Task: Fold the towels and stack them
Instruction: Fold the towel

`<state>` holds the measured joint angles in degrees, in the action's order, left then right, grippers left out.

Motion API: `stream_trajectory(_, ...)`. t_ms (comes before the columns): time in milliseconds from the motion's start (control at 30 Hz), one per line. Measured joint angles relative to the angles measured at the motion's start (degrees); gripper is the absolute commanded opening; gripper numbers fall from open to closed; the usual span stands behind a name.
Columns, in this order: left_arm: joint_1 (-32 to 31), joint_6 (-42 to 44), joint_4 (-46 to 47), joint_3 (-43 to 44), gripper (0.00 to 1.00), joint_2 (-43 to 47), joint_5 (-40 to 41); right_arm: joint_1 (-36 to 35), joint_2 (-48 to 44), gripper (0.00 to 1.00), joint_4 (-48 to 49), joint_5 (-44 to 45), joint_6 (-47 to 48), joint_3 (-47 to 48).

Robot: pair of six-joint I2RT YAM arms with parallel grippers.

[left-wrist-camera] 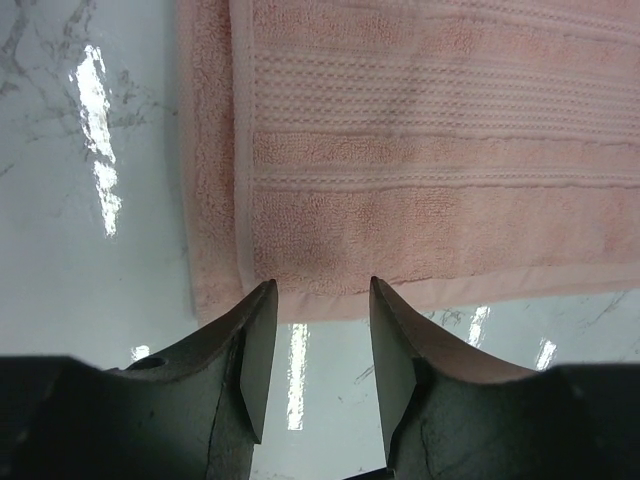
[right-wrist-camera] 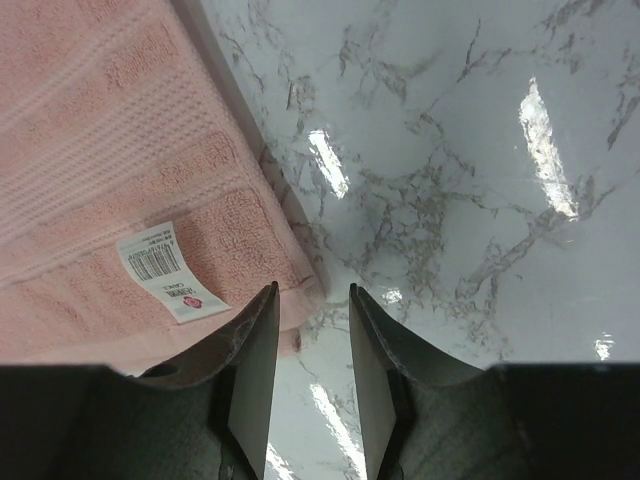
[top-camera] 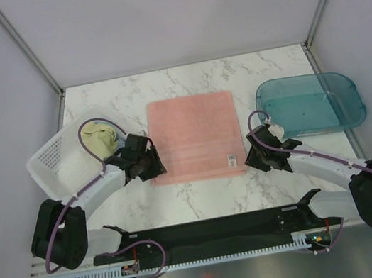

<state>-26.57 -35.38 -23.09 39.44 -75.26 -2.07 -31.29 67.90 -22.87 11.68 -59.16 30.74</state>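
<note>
Two near corners of salmon-pink towel [top-camera: 195,136], lying flat on marble table [top-camera: 204,200], being targeted: left gripper [left-wrist-camera: 320,290] at left corner, right gripper [right-wrist-camera: 312,295] at right corner, jaws parted, nothing being held. Another fold likely being set up; next, both corners needing pinching, lifting toward far edge.

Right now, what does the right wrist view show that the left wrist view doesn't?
Right wrist only: the barcode tag on the pink towel, by its near right corner. Left wrist only: its near left corner and side hem. Both: towel flat on the marble table, with the left gripper and right gripper open at its near edge.
</note>
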Motion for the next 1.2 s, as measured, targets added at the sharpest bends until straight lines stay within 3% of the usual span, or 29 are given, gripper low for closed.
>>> stream_trajectory(500,-0.02,-1.66,0.46,-0.22,0.52,-1.90,1.66,0.00,0.81,0.42,4.17,0.96,-1.68,-2.23)
stream_trajectory(1200,-0.68,-2.73,-0.15,-2.58,0.47,-1.73,4.55,0.00,1.29,0.38,8.66,1.66,-2.10,-3.63)
